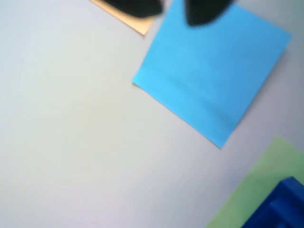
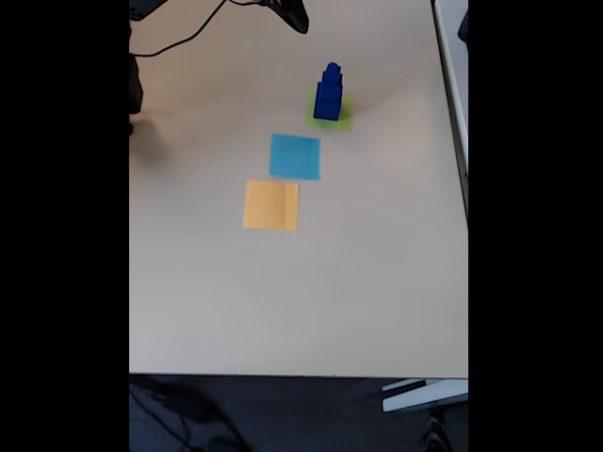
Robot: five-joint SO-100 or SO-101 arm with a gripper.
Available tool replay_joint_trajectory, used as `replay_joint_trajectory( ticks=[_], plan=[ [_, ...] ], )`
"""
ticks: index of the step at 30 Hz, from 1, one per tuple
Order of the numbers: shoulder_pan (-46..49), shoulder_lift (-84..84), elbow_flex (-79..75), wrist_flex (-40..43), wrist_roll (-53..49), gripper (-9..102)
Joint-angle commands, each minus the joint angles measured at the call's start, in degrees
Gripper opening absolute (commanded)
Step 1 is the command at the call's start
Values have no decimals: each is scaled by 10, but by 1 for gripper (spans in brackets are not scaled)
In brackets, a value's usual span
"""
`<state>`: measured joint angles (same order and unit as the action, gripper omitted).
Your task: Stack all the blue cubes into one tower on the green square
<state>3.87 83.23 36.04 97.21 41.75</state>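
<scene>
My dark pincer (image 1: 173,12) hangs slightly parted, holding nothing, above the flat light-blue paper square (image 1: 213,71); beyond that square the stepped dark blue cube tower (image 2: 328,92) stands on the thin yellow-green square patch (image 2: 343,121).

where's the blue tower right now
In the fixed view the tower stands on the green square at the table's far side, just beyond and right of the light-blue square.

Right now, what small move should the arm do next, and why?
Probably none beyond retreating: the tower already stands stepped on the green square, and no loose cube lies near the light-blue square or orange square. The tool looks empty, so keep it clear.
</scene>
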Motion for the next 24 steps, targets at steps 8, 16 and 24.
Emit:
replay_joint_trajectory(
  ticks=[8, 16, 24],
  plan=[
    [4, 229, 168, 24, -85, 0],
    [6, 396, 404, -76, -121, 0],
    [6, 576, 663, -230, -162, 0]
  ],
)
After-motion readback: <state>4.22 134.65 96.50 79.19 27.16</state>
